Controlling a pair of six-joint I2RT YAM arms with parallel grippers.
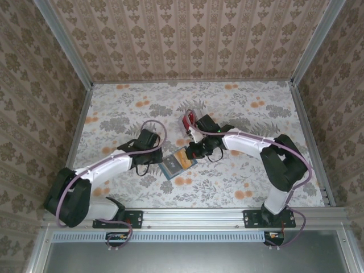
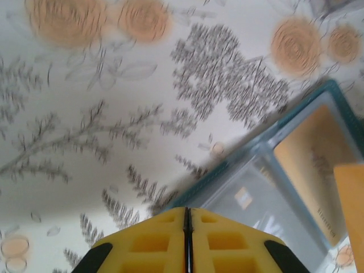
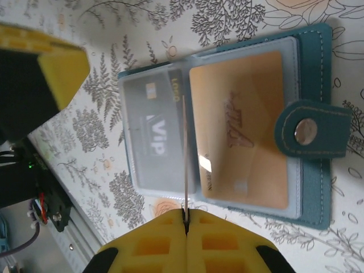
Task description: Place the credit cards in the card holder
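Note:
The card holder (image 1: 177, 163) lies open on the table between both arms, teal with a snap strap (image 3: 310, 131). Its pockets show a grey card (image 3: 152, 136) and a tan card (image 3: 242, 136). My right gripper (image 3: 185, 215) is shut on a thin credit card (image 3: 183, 159), seen edge-on, held upright over the holder's middle. In the top view that gripper (image 1: 193, 151) hovers at the holder's right corner. More red credit cards (image 1: 187, 119) lie just behind it. My left gripper (image 2: 187, 211) is starting to open with nothing in it, its tip at the holder's teal edge (image 2: 227, 173).
The floral tablecloth (image 1: 239, 114) covers the table, boxed in by patterned walls at the back and both sides. A metal rail (image 1: 193, 216) runs along the near edge. The left arm's yellow finger (image 3: 48, 62) shows at the right wrist view's upper left.

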